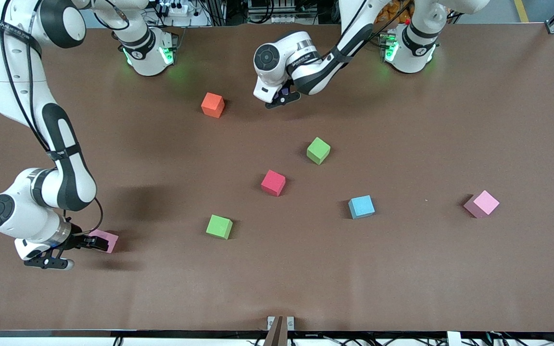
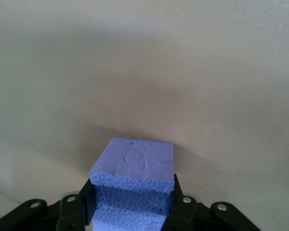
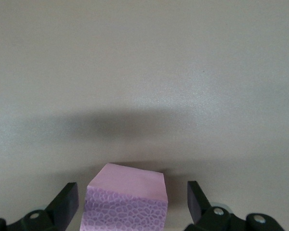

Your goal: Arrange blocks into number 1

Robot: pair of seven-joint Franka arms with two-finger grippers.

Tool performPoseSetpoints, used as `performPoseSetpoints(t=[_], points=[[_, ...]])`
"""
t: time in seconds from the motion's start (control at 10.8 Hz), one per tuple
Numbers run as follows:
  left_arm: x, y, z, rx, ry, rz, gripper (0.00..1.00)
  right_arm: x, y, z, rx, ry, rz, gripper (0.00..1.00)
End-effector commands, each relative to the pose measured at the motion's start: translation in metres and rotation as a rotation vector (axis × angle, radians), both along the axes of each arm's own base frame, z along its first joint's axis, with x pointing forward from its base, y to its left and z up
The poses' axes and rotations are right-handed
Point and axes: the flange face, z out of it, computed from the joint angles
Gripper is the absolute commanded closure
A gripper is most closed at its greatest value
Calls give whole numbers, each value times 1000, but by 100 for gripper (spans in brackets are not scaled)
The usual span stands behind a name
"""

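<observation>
- Right gripper is sitting low near the table's front edge, at the right arm's end, fingers spread wide on either side of a pink block and not touching it. The right wrist view is showing clear gaps on both sides of that block.
- Green block is sitting a bit farther in, roughly mid-table, nearest the front edge of the loose ones.
- Blue block is lying toward the left arm's end, and the second pink block is sitting well apart from it, closer to that end's edge.
- Red block is sitting around the middle of the table.
- Second green block is sitting a little farther from the camera than the red one, near it.
- Orange block is resting by itself toward the edge where the bases are standing.
- Left gripper is hanging low near that same edge, beside the orange block but apart from it, fingers pinching a purple block from both sides. In the front view only a sliver of purple is peeking out under the hand.
</observation>
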Motion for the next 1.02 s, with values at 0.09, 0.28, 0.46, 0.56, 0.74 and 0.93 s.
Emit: performPoseSetpoints(t=[0.09, 0.28, 0.46, 0.56, 0.74, 0.93], points=[[-35, -16, 11, -9, -37, -39, 100, -8, 9, -11, 27, 75, -57, 2], [-54, -24, 20, -25, -73, -107, 100, -13, 8, -13, 29, 109, -50, 73], [-60, -28, 20, -35, -98, -128, 100, -12, 9, -10, 30, 106, -58, 94], [-64, -30, 21, -42, -101, -132, 100, -12, 10, -9, 31, 106, -58, 94], [-67, -31, 19, -44, -109, -148, 100, -12, 13, -7, 33, 111, -55, 97], [-66, -31, 19, -45, -114, -155, 0, -12, 13, -2, 35, 115, -54, 97]])
